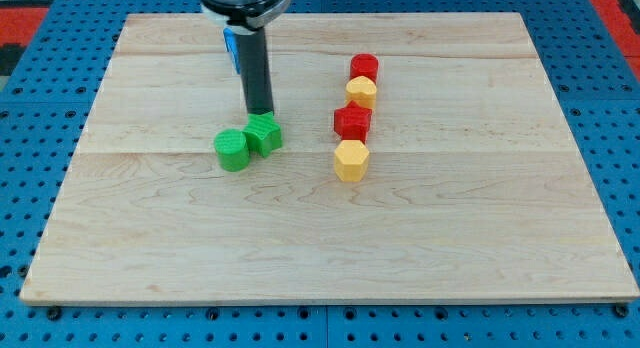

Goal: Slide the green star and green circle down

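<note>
The green circle (232, 150) sits left of the board's middle. The green star (265, 135) touches it on its upper right. My tip (261, 113) stands right at the star's top edge, touching or nearly touching it, with the dark rod rising from there to the view's top.
The wooden board (450, 248) lies on a blue pegboard. A column of blocks stands right of the greens: a red block (364, 67), a yellow block (361, 90), a red block (352, 121) and a yellow hexagon (351, 160). A blue block (230, 45) is partly hidden behind the rod.
</note>
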Controlling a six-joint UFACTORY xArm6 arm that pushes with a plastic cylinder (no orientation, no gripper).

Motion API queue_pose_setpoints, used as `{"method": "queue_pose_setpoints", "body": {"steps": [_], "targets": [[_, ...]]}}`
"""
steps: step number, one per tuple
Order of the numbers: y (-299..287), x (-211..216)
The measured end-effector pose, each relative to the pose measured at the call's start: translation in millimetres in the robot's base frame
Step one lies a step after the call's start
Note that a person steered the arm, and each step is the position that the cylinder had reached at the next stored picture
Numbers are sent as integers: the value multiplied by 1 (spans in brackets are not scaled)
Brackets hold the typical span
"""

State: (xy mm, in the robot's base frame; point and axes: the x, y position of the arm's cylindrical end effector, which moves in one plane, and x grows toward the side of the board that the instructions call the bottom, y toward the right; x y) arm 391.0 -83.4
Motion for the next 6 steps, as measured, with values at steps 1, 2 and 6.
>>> {"method": "queue_pose_setpoints", "body": {"steps": [1, 2, 6], "targets": [[-22, 16], [-41, 39], [-50, 138]]}}
